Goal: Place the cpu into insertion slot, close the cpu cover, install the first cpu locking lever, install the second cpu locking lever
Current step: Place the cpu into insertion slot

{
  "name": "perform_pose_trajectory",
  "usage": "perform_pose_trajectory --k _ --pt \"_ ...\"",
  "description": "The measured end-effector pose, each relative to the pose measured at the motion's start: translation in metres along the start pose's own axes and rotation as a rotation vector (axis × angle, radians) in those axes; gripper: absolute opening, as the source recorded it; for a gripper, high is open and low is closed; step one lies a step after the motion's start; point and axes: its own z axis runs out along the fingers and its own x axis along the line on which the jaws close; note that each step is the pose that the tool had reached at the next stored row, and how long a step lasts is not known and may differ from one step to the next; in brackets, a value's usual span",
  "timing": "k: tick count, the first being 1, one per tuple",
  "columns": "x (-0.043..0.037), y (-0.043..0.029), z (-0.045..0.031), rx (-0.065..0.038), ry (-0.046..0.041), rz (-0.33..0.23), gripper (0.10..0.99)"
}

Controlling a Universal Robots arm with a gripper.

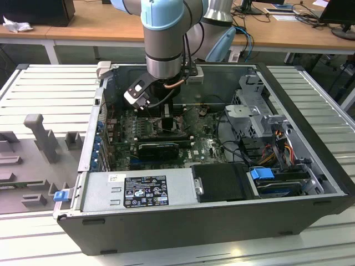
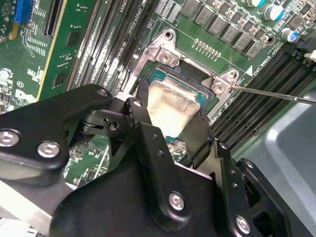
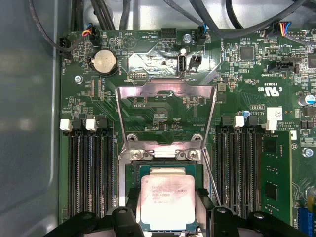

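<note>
My gripper [image 3: 169, 197] is closed narrow on the cpu [image 3: 167, 210], 1 finger against each of 2 opposite edges. The chip lies level over the insertion slot [image 3: 132, 173]; whether it is fully seated I cannot tell. The cpu cover [image 3: 165, 91] stands swung open beyond the slot. 1 thin lever rod [image 3: 211, 180] angles free between the slot and the memory slots [image 3: 237, 173].

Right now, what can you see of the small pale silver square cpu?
The pale silver square cpu has a flat metal lid with faint print on a green board. It lies level in the dark metal-rimmed insertion slot. The silvery cpu cover frame stands open beside it. The black gripper clasps two opposite edges.
</note>
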Motion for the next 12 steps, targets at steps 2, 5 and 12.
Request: perform_pose_trajectory --k 2,5,12 --pt "0.0001 0.0000 0.0001 0.000 0.0001 0.000 0.529" --pt "0.0001 0.0000 0.0001 0.000 0.0001 0.000 0.529" --pt "0.0039 -0.0001 0.0010 0.000 0.0001 0.000 0.604"
